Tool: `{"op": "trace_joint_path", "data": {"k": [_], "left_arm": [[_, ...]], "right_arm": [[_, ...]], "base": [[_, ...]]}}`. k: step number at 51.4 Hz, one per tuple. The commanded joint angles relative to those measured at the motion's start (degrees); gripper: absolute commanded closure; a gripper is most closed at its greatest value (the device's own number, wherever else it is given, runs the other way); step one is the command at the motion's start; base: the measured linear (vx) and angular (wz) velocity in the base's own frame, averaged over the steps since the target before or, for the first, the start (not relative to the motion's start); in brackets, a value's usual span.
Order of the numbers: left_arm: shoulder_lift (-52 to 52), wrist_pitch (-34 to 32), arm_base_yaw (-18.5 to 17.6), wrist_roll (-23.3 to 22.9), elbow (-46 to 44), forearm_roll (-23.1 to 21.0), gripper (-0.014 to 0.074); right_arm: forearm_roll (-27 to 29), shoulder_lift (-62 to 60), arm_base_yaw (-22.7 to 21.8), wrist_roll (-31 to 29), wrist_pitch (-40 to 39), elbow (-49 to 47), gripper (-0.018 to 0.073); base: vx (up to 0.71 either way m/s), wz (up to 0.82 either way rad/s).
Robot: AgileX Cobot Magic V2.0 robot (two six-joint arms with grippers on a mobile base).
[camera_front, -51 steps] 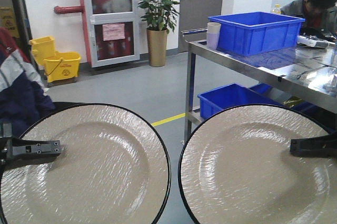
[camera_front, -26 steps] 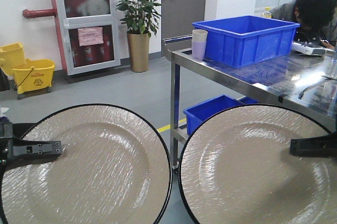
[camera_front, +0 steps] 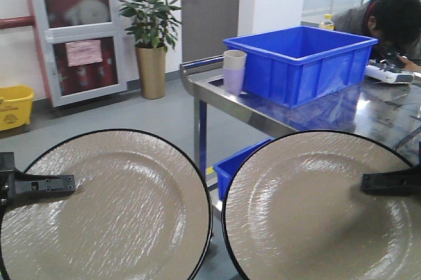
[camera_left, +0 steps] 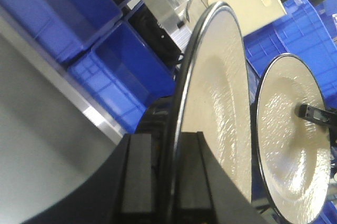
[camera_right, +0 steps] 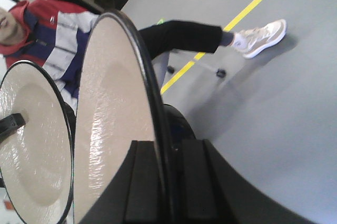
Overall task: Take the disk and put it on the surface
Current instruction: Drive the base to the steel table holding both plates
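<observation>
We have both disks in the air, none on the counter (camera_front: 316,114) yet: the left jaws are closed on the outer rim of the left disk (camera_front: 105,208), and the right jaws are closed on the outer rim of the right disk (camera_front: 316,208). In each wrist view the black rim runs between the two fingers with no gap showing. What worries us most is that thin grip. Each wide, glossy disk hangs from one spot on its edge, so a quick swing or a bump could, we judge, make it pivot or slide out and drop to the floor. The two rims sit just beside each other in the middle of the front view (we cannot tell if they touch), so moving one arm inward could clack them together. The steel counter is also busy: a blue bin (camera_front: 299,63) and stacked cups (camera_front: 233,70) stand near its front corner, and a person (camera_front: 395,20) leans over the far end. A low approach could catch the counter's edge. The disks themselves block much of our forward view, which makes judging clearance harder.
</observation>
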Motion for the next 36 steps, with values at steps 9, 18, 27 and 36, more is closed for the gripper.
{"op": "trace_joint_path", "data": {"k": [9,18,27,36], "left_arm": [[-1.9,1.4,-0.1,-0.9,-1.9,-7.7,0.0605],[-1.9,1.4,-0.1,-0.9,-1.9,-7.7,0.0605],[-1.9,1.3,-0.1,-0.9,-1.9,-7.7,0.0605],[-1.9,1.1,-0.1,-0.9,-1.9,-7.7,0.0605]], "right_arm": [[7.7,-1.5,-0.2,0.3,-0.5,-1.8,0.0568],[7.7,-1.5,-0.2,0.3,-0.5,-1.8,0.0568],[7.7,-1.5,-0.2,0.3,-0.4,-1.8,0.0568],[7.7,-1.5,-0.2,0.3,-0.4,-1.8,0.0568]], "base": [[0.46,-0.35],[0.43,-0.58],[0.39,-0.76],[0.35,-0.85]]}}
